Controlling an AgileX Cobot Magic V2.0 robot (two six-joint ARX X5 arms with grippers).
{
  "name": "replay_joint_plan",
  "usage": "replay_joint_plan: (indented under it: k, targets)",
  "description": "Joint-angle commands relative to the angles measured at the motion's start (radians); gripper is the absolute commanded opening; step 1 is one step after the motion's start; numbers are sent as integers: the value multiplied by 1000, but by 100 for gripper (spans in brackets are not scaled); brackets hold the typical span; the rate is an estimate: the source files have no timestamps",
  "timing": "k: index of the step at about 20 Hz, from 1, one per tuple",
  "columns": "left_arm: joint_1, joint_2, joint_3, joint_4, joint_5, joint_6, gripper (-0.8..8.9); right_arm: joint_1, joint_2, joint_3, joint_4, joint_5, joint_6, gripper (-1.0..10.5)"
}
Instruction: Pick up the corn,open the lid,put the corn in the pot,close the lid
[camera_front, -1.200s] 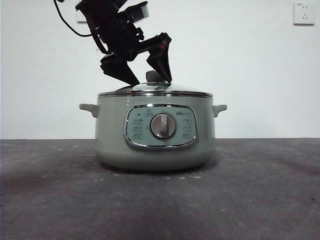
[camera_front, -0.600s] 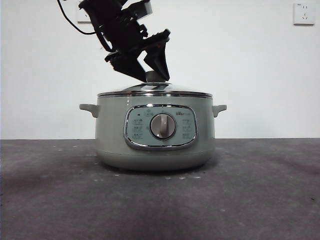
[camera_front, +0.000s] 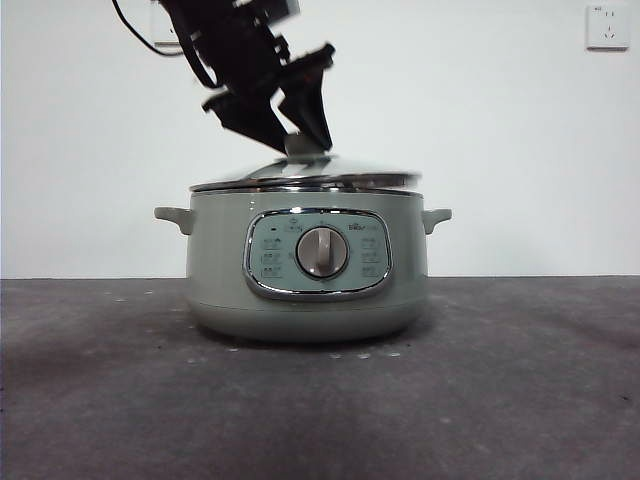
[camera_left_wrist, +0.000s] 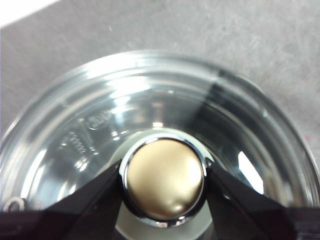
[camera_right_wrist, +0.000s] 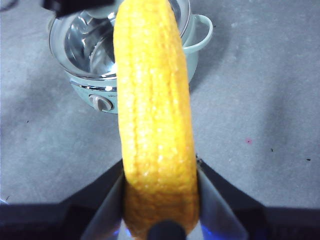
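A: What does the front view show?

B: A sage-green pot (camera_front: 305, 270) stands on a dark grey table (camera_front: 320, 400) before a white wall. Its control panel (camera_front: 318, 254) and silver dial (camera_front: 322, 252) face the camera. The glass lid (camera_front: 305, 175) sits tilted, with its rim just above the pot's edge on one side. A black gripper, the left gripper (camera_front: 300, 135), reaches down from the top edge, and the lid's knob (camera_front: 303, 144) sits between its two jaws. A wall socket (camera_front: 608, 26) is in the upper corner.

A: And the left wrist view?

B: The left gripper's (camera_left_wrist: 162, 182) jaws are pinched on the lid's knob (camera_left_wrist: 164, 179), one jaw pressing each side of it. The knob has a chrome ring, and the lid's (camera_left_wrist: 100, 130) clear dome spreads out beyond the jaws, with grey table (camera_left_wrist: 210, 35) past its rim.

A: The right wrist view?

B: The right gripper (camera_right_wrist: 159, 200) clamps the thick end of the corn (camera_right_wrist: 154, 115), which points straight out from between its jaws. Well beyond the corn's tip, the pot (camera_right_wrist: 197, 37) stands on the table with the lid (camera_right_wrist: 95, 47) over it
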Motion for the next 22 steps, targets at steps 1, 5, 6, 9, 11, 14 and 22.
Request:
replay_joint_plan:
  k: [1, 5, 6, 9, 11, 14, 22]
  targets:
    - [7, -90, 3, 20, -3, -12, -9, 2, 13, 1, 10, -1, -3, -12]
    - [8, -205, 3, 19, -3, -10, -9, 2, 47, 1, 30, -1, -3, -12]
    - [12, -240, 3, 14, -3, -10, -9, 2, 57, 1, 50, -5, -3, -12]
    - [35, -355, 3, -13, -3, -10, -9, 2, 105, 1, 141, -46, 9, -13]
    - [66, -434, 2, -68, -3, -10, -8, 4, 156, 1, 215, -72, 32, -13]
    - [129, -538, -4, -181, -3, 14, -8, 48, 252, 20, 308, -75, 49, -13]
    - [222, -830, -269, -219, 23, -3, -8, 216, 693, 426, 286, -14, 40, -13]
